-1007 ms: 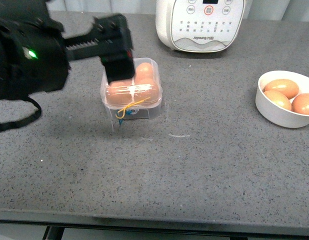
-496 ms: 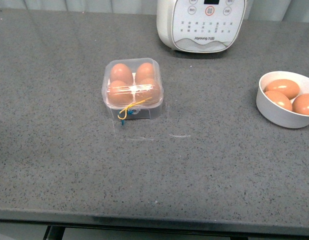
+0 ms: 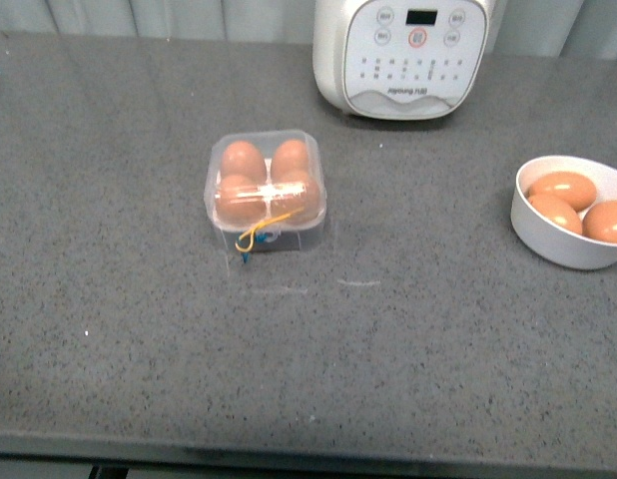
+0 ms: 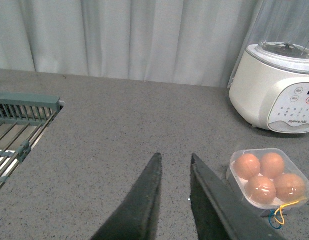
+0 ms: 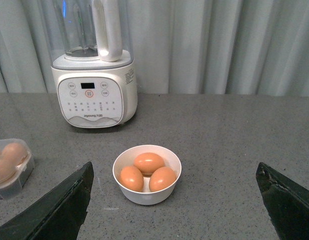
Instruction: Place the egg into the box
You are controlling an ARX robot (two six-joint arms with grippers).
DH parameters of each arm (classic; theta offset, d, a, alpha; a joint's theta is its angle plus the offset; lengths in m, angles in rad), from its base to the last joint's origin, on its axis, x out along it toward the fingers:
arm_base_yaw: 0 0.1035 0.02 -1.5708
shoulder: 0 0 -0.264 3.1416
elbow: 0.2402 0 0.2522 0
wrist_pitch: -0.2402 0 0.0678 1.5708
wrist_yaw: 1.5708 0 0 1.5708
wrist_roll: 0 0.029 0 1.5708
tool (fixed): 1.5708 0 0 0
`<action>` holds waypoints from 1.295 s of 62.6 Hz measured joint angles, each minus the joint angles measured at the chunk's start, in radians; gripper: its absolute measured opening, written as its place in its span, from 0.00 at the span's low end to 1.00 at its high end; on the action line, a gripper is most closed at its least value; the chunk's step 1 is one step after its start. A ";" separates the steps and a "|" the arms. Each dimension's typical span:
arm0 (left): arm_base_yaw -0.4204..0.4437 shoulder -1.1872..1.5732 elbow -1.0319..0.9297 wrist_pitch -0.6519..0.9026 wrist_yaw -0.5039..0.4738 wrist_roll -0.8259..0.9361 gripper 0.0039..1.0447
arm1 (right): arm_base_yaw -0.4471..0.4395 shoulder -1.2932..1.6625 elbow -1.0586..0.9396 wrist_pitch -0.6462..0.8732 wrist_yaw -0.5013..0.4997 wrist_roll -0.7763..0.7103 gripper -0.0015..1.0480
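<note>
The box [image 3: 289, 236] is a small clear plastic case standing left of the table's middle, its lid down over several brown eggs [image 3: 243, 160] and a yellow-and-blue cord [image 3: 255, 235] at its front. Three more brown eggs [image 3: 562, 186] lie in a white bowl [image 3: 558, 244] at the right edge. Neither arm shows in the front view. My left gripper [image 4: 175, 156] is partly open and empty above bare table, with the box [image 4: 233, 172] off to one side. My right gripper [image 5: 174, 167] is wide open, facing the bowl [image 5: 144, 197] from a distance, and holds no egg.
A white blender base [image 3: 403, 50] stands at the back of the table behind the box. A green-framed wire rack [image 4: 19, 125] appears in the left wrist view, on the side away from the box. Grey curtains hang behind the table.
Two seconds ago my left arm hung over the box in the front view; it has pulled back out of that view. The box stays shut in the same spot.
</note>
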 joint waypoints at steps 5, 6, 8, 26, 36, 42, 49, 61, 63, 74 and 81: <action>0.000 -0.048 -0.015 -0.029 0.000 0.002 0.03 | 0.000 0.000 0.000 0.000 0.000 0.000 0.91; 0.000 -0.059 -0.018 -0.035 0.000 0.005 0.04 | 0.000 0.000 0.000 0.000 0.000 0.000 0.91; 0.000 -0.088 -0.024 -0.055 0.000 0.006 0.04 | 0.000 0.000 0.000 0.000 0.000 0.000 0.91; 0.000 -0.205 -0.075 -0.116 0.001 0.013 0.04 | 0.000 0.000 0.000 0.000 0.000 0.000 0.91; 0.000 -0.300 -0.076 -0.201 0.000 0.013 0.04 | 0.000 0.000 0.000 0.000 0.000 0.000 0.91; 0.000 -0.341 -0.076 -0.244 0.000 0.013 0.04 | 0.000 0.000 0.000 0.000 0.000 0.000 0.91; 0.000 -0.385 -0.076 -0.285 0.000 0.013 0.04 | 0.000 0.000 0.000 0.000 0.000 0.000 0.91; 0.000 -0.449 -0.076 -0.349 0.000 0.013 0.04 | 0.000 0.000 0.000 0.000 0.000 0.000 0.91; 0.000 -0.456 -0.076 -0.356 0.000 0.013 0.04 | 0.000 0.000 0.000 0.000 0.000 0.000 0.91; 0.000 -0.500 -0.076 -0.401 0.000 0.013 0.04 | 0.000 0.000 0.000 0.000 0.000 0.000 0.91; 0.000 -0.649 -0.075 -0.575 0.000 0.014 0.04 | 0.000 0.000 0.000 0.000 0.000 0.000 0.91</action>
